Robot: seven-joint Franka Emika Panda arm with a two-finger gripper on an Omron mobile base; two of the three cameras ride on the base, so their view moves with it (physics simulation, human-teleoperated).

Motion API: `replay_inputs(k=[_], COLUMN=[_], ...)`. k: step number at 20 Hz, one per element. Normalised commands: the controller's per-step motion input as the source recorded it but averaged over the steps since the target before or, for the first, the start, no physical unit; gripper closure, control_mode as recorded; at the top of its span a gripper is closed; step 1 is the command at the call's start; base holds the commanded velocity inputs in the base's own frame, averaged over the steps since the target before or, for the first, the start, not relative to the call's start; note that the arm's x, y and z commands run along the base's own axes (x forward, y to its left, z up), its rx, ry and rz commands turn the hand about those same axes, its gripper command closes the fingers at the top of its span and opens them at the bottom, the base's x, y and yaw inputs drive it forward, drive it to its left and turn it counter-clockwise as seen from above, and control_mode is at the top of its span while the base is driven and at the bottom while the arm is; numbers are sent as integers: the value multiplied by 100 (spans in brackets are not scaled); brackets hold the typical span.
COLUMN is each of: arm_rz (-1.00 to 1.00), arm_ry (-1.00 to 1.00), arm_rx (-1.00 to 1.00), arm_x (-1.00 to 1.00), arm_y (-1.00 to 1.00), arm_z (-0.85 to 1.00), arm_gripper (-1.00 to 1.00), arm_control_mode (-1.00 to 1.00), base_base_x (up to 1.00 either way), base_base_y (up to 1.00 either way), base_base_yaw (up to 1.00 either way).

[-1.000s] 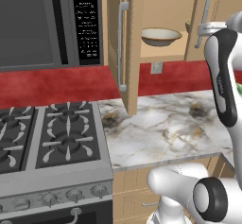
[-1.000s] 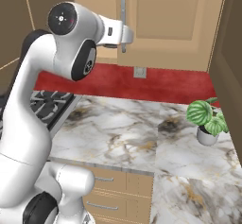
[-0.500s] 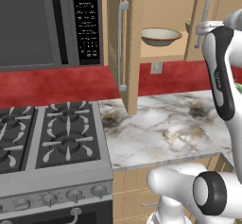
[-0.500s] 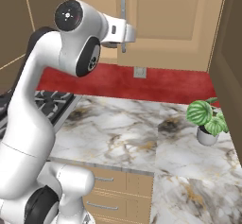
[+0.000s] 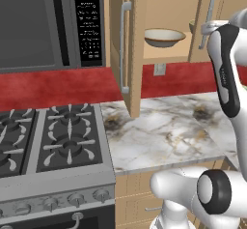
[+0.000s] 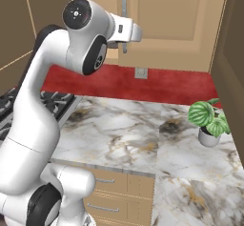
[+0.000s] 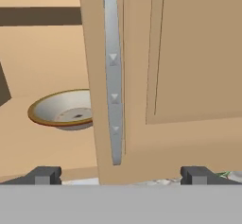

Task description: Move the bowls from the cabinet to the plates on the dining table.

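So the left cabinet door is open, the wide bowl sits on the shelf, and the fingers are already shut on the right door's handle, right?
Not quite. The fingers stand wide apart, closed on nothing; the hand view shows the grey bar handle ahead, between them, ungrasped. The rest holds: in the left base view the left cabinet door is open and the wide bowl sits on the shelf.

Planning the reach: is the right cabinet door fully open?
No, partly open: the right cabinet door overlaps the cream bowl; the open gripper faces its handle.
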Motion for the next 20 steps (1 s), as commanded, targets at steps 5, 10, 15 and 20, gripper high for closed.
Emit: replay_inputs(k=[5, 10, 15, 20], arm_rz=[0, 0, 0, 0], arm_ry=[0, 0, 1, 1], arm_rx=[0, 0, 0, 0], arm_x=[17, 20, 20, 24], arm_y=[0, 0, 0, 0], arm_z=[-7, -13, -12, -13], arm_gripper=[-100, -100, -100, -100], arm_control_mode=[-100, -100, -100, -100], base_base_x=[0, 0, 0, 0], base_base_y=[0, 0, 0, 0], base_base_yaw=[0, 0, 0, 0])
